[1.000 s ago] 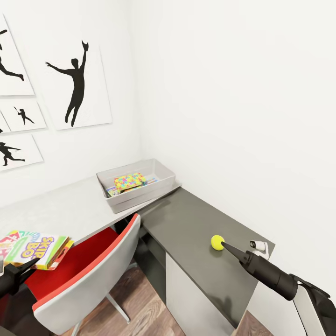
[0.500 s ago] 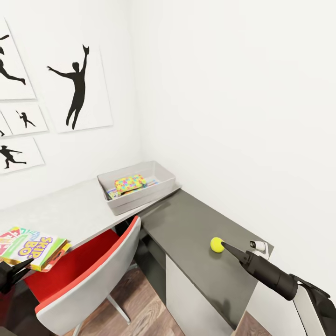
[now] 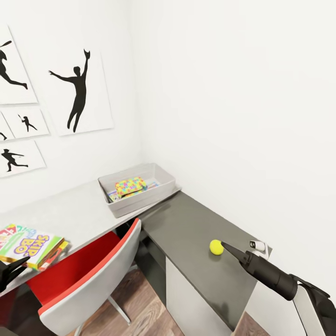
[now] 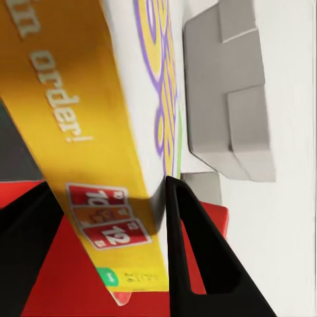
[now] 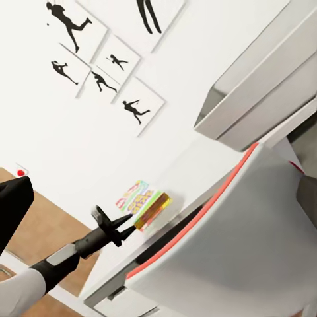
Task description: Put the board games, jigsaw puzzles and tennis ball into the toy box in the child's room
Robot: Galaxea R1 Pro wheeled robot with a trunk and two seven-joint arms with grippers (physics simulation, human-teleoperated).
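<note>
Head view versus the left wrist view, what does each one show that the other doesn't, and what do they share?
Head view alone: the tennis ball on the dark grey desk section, the right gripper beside it, jigsaw puzzles inside the toy box, silhouette pictures.

Left wrist view alone: the yellow side of the Skip-Bo box up close, with its red number cards.

Both: the Skip-Bo box, the left gripper, the toy box and the red chair seat.

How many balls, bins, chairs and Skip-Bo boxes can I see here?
Small yellow-green ball: 1
Shallow light grey bin: 1
Red-and-grey chair: 1
Green-white Skip-Bo game box: 1
Total: 4
</note>
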